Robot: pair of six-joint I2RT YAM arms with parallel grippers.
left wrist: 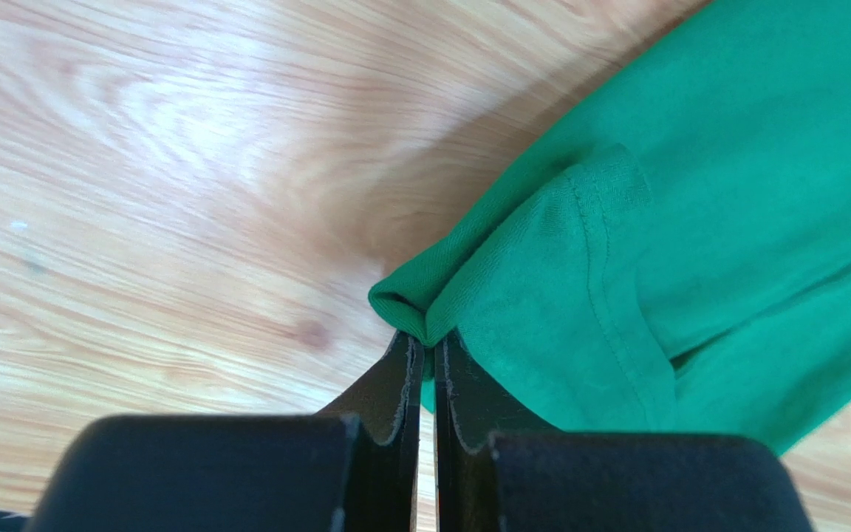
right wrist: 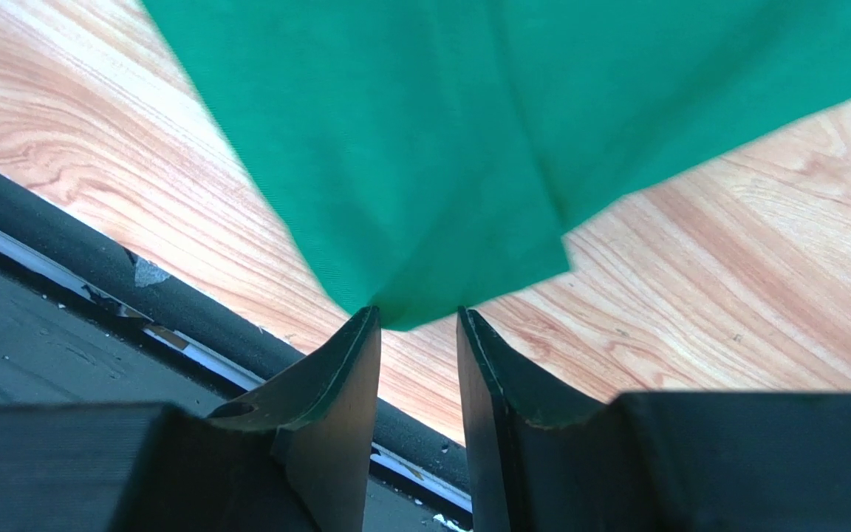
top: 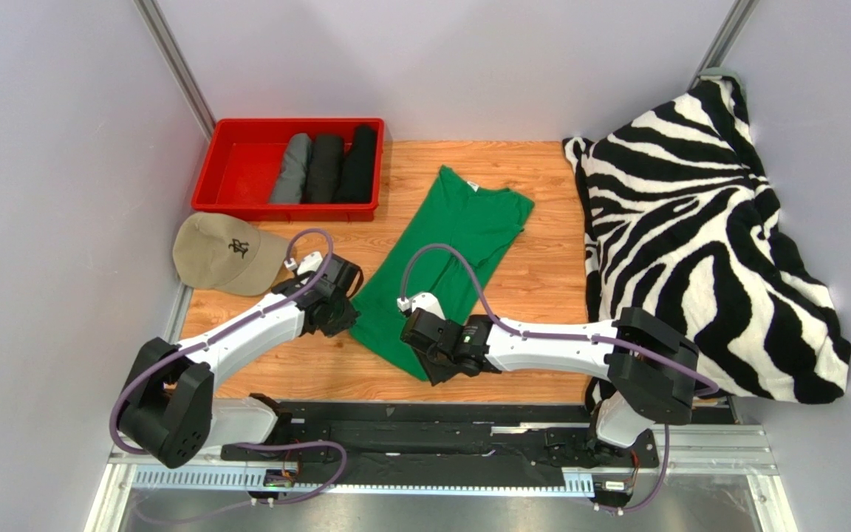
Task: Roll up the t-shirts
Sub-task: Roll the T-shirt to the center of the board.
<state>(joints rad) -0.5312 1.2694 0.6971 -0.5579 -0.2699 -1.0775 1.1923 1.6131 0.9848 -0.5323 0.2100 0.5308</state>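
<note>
The green t-shirt lies as a long folded strip on the wooden table, its long axis running diagonally from the far collar to the near hem. Both grippers are at that hem. The left gripper is pinched tight on a soft folded edge. The right gripper has its jaws apart, with the cloth's corner just at their tips. The knit looks thin and limp.

No words, numbers or brand names can be read. The beige cloth cap bears a small dark stitched emblem, too small to make out.
</note>
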